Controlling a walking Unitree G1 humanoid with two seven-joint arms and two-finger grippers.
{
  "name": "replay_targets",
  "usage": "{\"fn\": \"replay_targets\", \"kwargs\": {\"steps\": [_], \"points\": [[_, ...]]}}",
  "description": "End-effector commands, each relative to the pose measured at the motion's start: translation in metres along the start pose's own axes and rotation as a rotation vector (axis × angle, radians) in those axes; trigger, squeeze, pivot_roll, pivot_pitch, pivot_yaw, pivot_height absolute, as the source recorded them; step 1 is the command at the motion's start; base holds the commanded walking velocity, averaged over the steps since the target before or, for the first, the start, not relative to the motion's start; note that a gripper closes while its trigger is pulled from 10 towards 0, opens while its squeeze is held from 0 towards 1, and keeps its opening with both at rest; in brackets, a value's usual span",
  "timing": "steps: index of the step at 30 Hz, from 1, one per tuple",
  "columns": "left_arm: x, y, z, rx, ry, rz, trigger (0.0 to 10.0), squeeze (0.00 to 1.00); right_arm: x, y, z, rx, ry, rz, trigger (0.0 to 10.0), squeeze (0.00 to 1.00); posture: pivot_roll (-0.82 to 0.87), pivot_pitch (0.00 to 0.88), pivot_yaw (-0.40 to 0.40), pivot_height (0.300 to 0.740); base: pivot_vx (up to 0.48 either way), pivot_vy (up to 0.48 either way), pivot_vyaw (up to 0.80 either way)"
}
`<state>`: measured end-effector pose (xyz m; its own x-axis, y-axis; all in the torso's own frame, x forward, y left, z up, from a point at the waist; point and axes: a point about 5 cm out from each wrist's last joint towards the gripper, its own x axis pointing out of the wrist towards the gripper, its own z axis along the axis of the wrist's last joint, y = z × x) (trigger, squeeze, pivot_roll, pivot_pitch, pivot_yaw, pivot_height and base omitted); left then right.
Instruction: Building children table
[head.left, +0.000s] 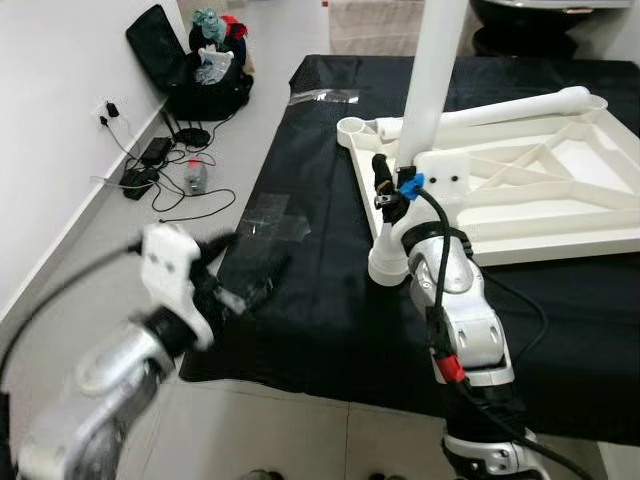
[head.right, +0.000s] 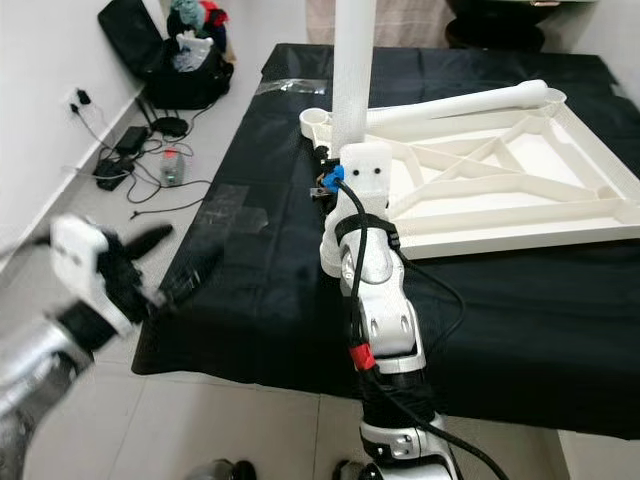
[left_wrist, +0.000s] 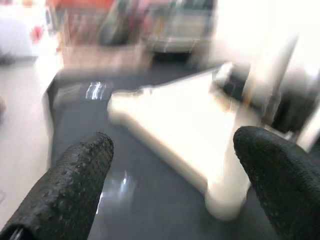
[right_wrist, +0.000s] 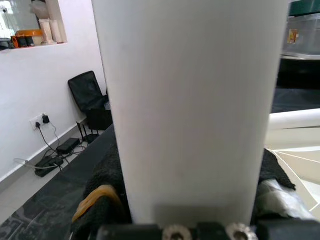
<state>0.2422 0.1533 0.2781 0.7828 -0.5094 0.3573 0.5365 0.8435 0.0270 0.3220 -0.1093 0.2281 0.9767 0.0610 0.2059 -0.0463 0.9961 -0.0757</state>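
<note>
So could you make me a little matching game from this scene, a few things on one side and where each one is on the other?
Things:
1. upright leg
2. lying leg
3. black bag
4. left gripper

Places:
A. on the floor by the wall
B. resting across the far edge of the tabletop
C. held by the right gripper, standing at the tabletop's near corner
D. open, over the left edge of the black cloth

Pairs: 1-C, 2-B, 3-A, 4-D
</note>
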Motion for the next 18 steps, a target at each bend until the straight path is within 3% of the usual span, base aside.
{"fn": "replay_targets", "kwargs": {"steps": [1,2,4,5,8,9,11,12,14,15,18], "points": [[-0.003,0.0,-0.001,-0.029,0.011,-0.008,10.0,0.0,-0.009,-0.007,-0.048,0.009,0.226,-0.034,0.0,0.0,0.06,0.186,0.061,0.74,0.0,0.0,0.0],[0.01,0.001,0.024,-0.025,-0.073,-0.079,10.0,0.0,-0.009,-0.006,-0.047,0.011,0.223,-0.033,0.0,0.0,0.07,0.185,0.062,0.74,0.0,0.0,0.0],[0.01,0.001,0.024,-0.025,-0.073,-0.079,10.0,0.0,-0.009,-0.006,-0.047,0.011,0.223,-0.033,0.0,0.0,0.07,0.185,0.062,0.74,0.0,0.0,0.0],[0.021,0.001,0.045,-0.016,-0.136,-0.153,10.0,1.0,-0.009,-0.006,-0.046,0.013,0.219,-0.032,0.0,0.0,0.06,0.183,0.065,0.74,0.0,0.0,0.0],[0.021,0.001,0.045,-0.016,-0.136,-0.153,10.0,1.0,-0.009,-0.006,-0.046,0.013,0.219,-0.032,0.0,0.0,0.06,0.183,0.065,0.74,0.0,0.0,0.0],[0.034,0.001,0.06,-0.008,-0.169,-0.243,10.0,1.0,-0.008,-0.005,-0.044,0.014,0.213,-0.029,0.0,0.0,0.07,0.178,0.064,0.74,0.0,0.0,0.0],[0.034,0.001,0.06,-0.008,-0.169,-0.243,10.0,1.0,-0.008,-0.005,-0.044,0.014,0.213,-0.029,0.0,0.0,0.07,0.178,0.064,0.74,0.0,0.0,0.0],[0.051,0.0,0.066,0.011,-0.169,-0.335,10.0,1.0,-0.007,-0.002,-0.042,0.016,0.205,-0.023,0.0,0.0,0.06,0.173,0.064,0.74,0.0,0.0,0.0],[0.051,0.0,0.066,0.011,-0.169,-0.335,10.0,1.0,-0.007,-0.002,-0.042,0.016,0.205,-0.023,0.0,0.0,0.06,0.173,0.064,0.74,0.0,0.0,0.0],[0.066,-0.001,0.068,0.026,-0.161,-0.403,10.0,0.53,-0.007,0.0,-0.04,0.017,0.198,-0.018,0.0,0.0,0.05,0.17,0.064,0.74,0.0,0.0,0.0],[0.066,-0.001,0.068,0.026,-0.161,-0.403,10.0,0.53,-0.007,0.0,-0.04,0.017,0.198,-0.018,0.0,0.0,0.05,0.17,0.064,0.74,0.0,0.0,0.0]]}}
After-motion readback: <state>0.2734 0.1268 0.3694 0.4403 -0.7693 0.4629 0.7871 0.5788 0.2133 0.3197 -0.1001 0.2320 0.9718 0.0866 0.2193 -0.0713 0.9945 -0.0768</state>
